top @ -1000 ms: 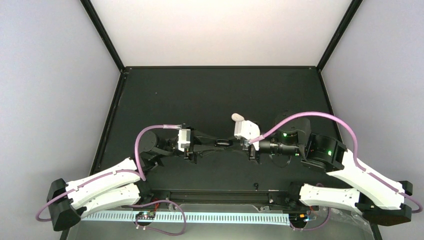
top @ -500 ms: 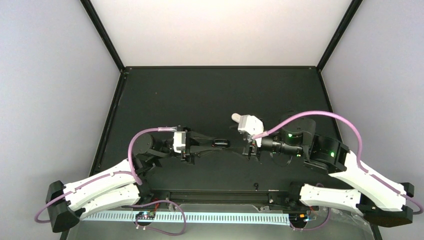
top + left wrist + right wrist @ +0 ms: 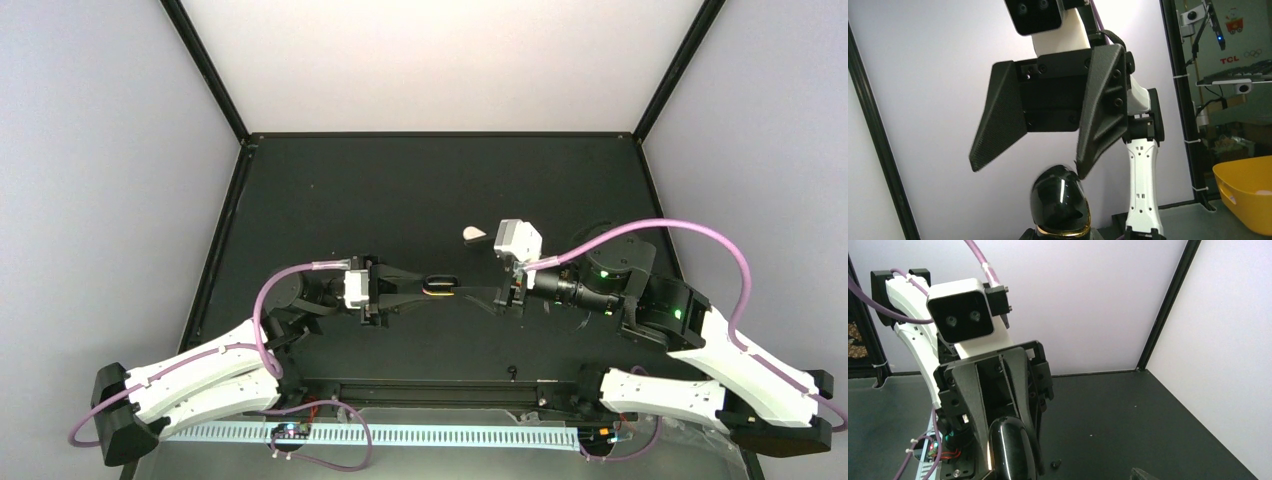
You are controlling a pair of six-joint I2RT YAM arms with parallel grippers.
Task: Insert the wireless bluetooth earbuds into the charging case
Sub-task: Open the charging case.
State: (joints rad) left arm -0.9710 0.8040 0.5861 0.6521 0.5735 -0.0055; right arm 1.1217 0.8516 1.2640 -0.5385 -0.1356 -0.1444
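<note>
Charging case tiny, blurry; black obj cropped btm.

- "TCL": red capitals in the left wrist view, far right, on a dark panel behind the black post.
- Olympic rings: five linked rings in pale outline, just right of "TCL" and slightly higher, on the same panel.
- Sticker: red-and-white cartoon figure at the top of that panel. Any lettering on it is too small to read.
- Gold ornament: on a black ground at the left edge of the right wrist view. It is cut off by the frame and cannot be read as text.
- Top view: no text, number or sign can be read.
</note>
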